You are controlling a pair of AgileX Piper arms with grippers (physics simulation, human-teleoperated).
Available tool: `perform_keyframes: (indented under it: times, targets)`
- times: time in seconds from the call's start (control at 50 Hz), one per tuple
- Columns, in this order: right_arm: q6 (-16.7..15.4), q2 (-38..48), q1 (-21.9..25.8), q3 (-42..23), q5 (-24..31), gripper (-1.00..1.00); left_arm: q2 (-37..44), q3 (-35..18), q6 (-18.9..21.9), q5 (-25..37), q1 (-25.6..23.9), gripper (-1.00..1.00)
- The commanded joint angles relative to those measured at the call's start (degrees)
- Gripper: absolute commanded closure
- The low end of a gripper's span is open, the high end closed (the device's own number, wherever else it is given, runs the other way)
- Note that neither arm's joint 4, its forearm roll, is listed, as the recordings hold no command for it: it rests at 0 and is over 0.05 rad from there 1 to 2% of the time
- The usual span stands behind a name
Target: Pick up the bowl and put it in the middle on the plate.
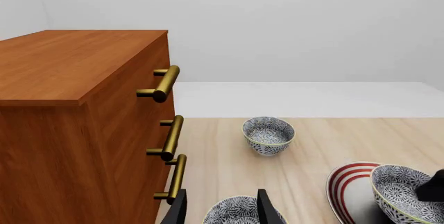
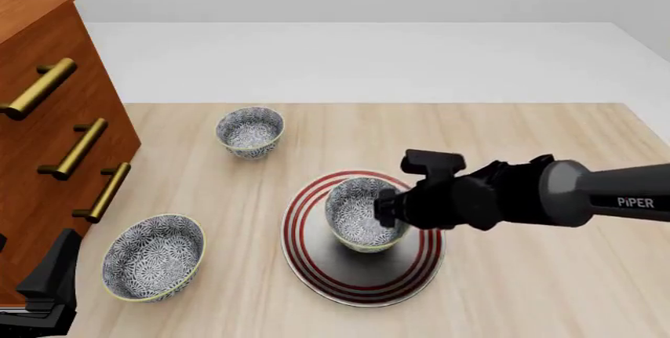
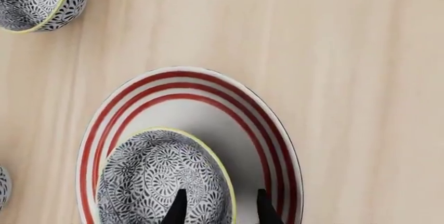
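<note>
Here the bowl (image 2: 359,214) sits over the plate's (image 2: 314,263) middle, its right rim pinched by the right claw (image 2: 385,208), whose body hides that rim; the left claw (image 1: 220,208), cut off at the frame edge, is spread apart near another bowl (image 2: 153,257)

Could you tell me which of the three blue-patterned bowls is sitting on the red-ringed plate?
The blue-grey floral bowl at the right tool, on the white red-ringed plate. The other two floral bowls stand on the wooden table.
</note>
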Motion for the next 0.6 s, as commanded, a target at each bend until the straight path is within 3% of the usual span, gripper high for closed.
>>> perform_keyframes:
  times: [0.02, 0.26, 0.4, 0.6]
  targets:
    - [-0.1, -3.8, -0.5, 0.2, 1.3, -1.00, 0.0, 0.0, 0.0, 0.0, 0.0, -1.00]
    - [-1.5, -19.6, -2.1, -0.2, 8.3, -1.00, 0.0, 0.0, 0.0, 0.0, 0.0, -1.00]
    - [-3.1, -37.2, -6.0, -0.5, 15.4, -1.00, 0.0, 0.0, 0.0, 0.0, 0.0, -1.00]
    - [-1.3, -57.9, -10.6, 2.6, 23.2, -1.00, 0.0, 0.0, 0.0, 0.0, 0.0, -1.00]
